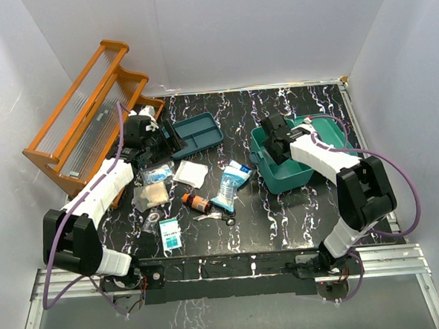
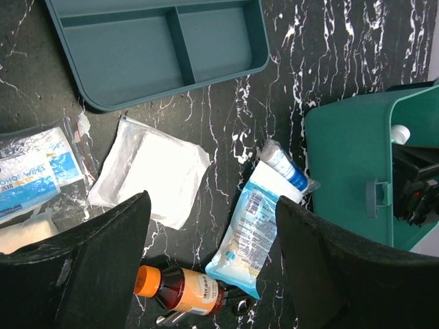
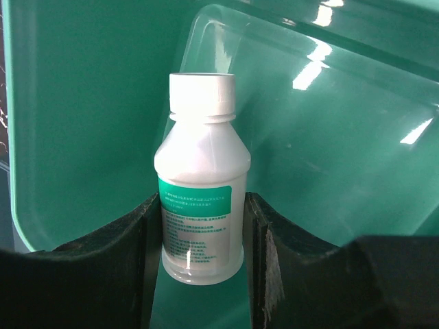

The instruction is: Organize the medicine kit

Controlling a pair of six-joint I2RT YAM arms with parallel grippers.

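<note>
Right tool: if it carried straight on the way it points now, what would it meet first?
The right tool is shut on a white bottle; straight beyond lies the teal inside of the medicine kit. The bottle would probably touch that first, though the gap is unclear.

Right gripper (image 3: 201,203) clamps white bottle (image 3: 201,171) inside medicine kit (image 3: 82,103).

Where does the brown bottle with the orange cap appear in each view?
Top view: brown bottle lies mid-table, left of the blue pouch.
Left wrist: brown bottle at the bottom edge, left of centre.
Right wrist: not in it; only a white bottle.
Shared landmark: the green box, in all three.
</note>
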